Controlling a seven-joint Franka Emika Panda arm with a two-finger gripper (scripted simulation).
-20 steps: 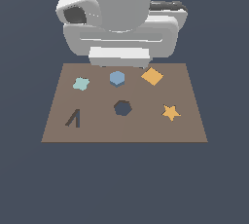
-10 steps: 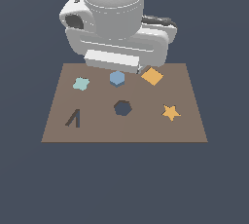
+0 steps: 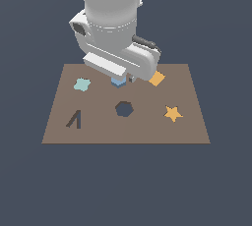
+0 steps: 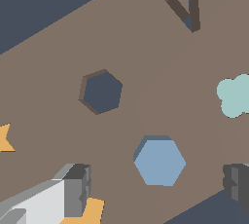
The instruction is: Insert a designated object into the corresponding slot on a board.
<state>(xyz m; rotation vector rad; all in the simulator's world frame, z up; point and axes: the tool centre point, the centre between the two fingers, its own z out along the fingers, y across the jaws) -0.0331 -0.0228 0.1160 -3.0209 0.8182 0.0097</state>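
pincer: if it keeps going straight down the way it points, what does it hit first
Most likely the blue block. In the wrist view it lies on the board between the two fingers, and the open pincer points down around it. How high the pincer is above it is unclear.

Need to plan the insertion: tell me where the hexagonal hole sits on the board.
In the exterior view the hexagonal hole sits mid-board, between the A-shaped cut-out and orange star, just in front of the blue block.

Tool (image 4: 158, 184) lower now, fingers astride the blue hexagonal block (image 4: 159, 161).
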